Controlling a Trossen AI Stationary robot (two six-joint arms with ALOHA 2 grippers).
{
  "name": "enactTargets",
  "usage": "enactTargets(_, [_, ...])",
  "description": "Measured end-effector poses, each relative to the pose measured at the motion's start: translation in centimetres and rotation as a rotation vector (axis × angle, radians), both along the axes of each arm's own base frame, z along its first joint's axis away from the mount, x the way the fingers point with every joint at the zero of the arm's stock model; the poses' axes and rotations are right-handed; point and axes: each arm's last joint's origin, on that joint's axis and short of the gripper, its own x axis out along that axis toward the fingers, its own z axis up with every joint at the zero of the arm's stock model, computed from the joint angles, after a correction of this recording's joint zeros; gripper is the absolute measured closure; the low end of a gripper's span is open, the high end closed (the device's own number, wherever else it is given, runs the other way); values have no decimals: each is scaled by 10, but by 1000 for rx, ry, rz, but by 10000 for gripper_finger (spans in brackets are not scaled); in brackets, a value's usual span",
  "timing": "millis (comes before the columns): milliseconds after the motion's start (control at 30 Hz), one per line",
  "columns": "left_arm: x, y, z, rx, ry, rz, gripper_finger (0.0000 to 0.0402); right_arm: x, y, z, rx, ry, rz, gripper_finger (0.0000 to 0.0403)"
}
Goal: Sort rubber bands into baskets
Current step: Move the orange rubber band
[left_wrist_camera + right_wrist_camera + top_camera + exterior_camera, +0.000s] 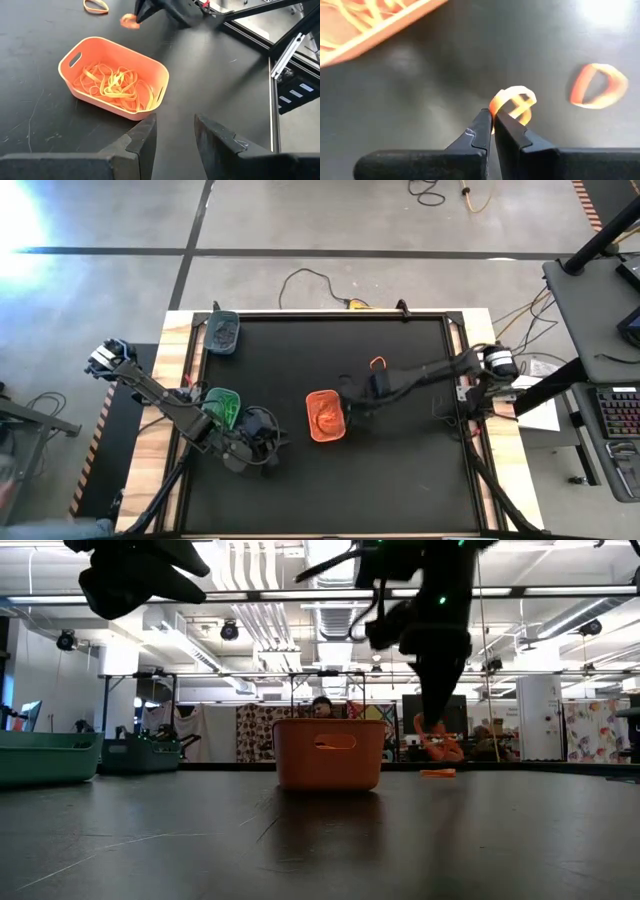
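The orange basket (325,416) sits mid-table and holds several orange rubber bands (112,82). My right gripper (492,117) hovers just right of it, shut on one orange rubber band (515,100). Another orange band (597,86) lies flat on the mat farther back (378,363). My left gripper (175,137) stands open with nothing between its fingers, near the table's front left (265,438), beside the light green basket (222,405). The dark basket (222,332) sits at the far left. My right gripper pinches the orange rubber band at one spot of its loop (496,106) between its two fingertips. The fingers come from above, slanting steeply down. The rest of the loop curls out beyond the fingertips and hangs clear of the mat (440,746).
The black mat (400,470) has bare room in front and to the right. The wooden frame and metal rails (285,55) border it. Cables lie on the floor behind the table (310,280). A desk with a keyboard (620,415) stands at the right.
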Motion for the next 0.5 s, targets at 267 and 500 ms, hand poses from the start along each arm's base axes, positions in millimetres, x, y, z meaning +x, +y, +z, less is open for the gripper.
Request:
enactTargets(267, [0,0,0,8,2,3,285,-12,-53,-34,249,-15,-174,390])
enactTargets(500, [-1,1,-2,27,18,-1,285,-24,-56,-39,258,56,-216,335])
